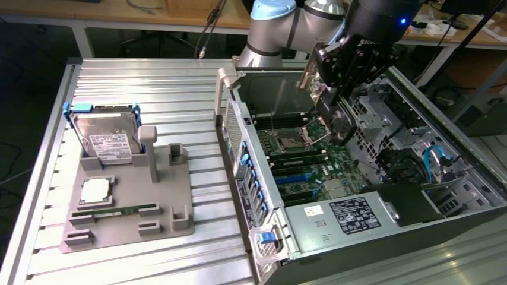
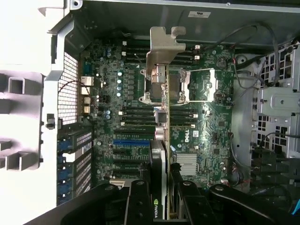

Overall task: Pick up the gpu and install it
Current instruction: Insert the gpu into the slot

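Gpu (image 2: 160, 161) is clear of the bench (image 1: 142, 77), pinched edge-on by the hand (image 1: 341, 83) above the open computer case (image 1: 443, 127). Its long axis runs roughly level above the motherboard (image 2: 213, 126), with the silver bracket (image 2: 165, 44) at the far end. It hangs over the processor socket (image 1: 291, 141). The blue slot (image 1: 298, 176) lies apart from it, nearer the exterior camera. Judgement: carried, not seated.
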Robot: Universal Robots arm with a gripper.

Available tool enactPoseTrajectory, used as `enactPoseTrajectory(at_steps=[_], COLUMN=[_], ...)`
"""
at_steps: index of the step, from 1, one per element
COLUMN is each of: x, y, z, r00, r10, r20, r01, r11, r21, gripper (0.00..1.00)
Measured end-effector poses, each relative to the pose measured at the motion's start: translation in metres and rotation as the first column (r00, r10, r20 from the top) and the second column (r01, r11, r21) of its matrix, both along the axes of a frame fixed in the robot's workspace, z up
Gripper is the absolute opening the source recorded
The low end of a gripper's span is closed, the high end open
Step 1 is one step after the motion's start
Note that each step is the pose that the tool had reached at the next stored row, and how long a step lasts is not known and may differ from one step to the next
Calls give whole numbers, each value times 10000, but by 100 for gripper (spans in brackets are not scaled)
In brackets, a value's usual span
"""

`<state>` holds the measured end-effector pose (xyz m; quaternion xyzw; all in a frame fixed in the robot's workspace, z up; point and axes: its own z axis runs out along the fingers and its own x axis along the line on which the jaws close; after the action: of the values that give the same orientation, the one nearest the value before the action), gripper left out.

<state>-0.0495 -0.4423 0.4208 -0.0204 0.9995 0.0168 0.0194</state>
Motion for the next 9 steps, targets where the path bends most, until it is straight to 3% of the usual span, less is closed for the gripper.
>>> enactPoseTrajectory(at_steps=[9], x=[0], y=[1], z=[0], r00=[9988], r10=[495], r20=[0], r01=[-495], r11=[9988], r21=[0], gripper=[27])
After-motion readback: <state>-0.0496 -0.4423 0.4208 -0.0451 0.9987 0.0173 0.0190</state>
